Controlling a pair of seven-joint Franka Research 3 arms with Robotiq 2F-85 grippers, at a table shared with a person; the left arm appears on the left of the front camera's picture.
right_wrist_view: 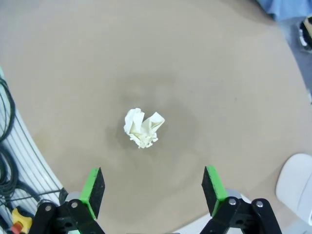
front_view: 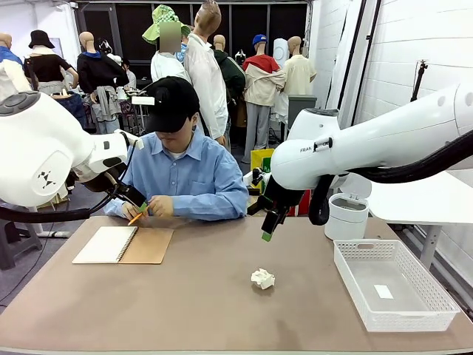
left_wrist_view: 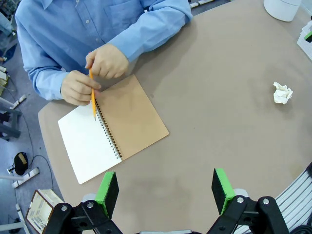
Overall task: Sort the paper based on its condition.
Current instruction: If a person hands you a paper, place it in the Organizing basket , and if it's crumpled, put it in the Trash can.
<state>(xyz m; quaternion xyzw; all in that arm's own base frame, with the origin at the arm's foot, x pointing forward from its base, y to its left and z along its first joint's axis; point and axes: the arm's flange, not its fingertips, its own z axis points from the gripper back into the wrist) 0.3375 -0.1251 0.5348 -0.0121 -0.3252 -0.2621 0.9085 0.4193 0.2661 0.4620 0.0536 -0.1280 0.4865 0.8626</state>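
The paper (front_view: 262, 279) is a crumpled white wad lying mid-table; balled up like that, it has no clear heading, though in the right wrist view the paper (right_wrist_view: 143, 127) runs a touch wider than tall, 9 to 3. The right gripper (front_view: 266, 235) hangs above it at 12 o'clock, fingers spread wide and empty; the left gripper (left_wrist_view: 165, 184) is spread too, holding nothing. The left wrist view takes in the person's hands (left_wrist_view: 78, 87) pinching an orange pencil (left_wrist_view: 92, 95) over the open notebook (left_wrist_view: 112, 129); the front view takes in the white basket (front_view: 349, 285) at 3 o'clock of the paper.
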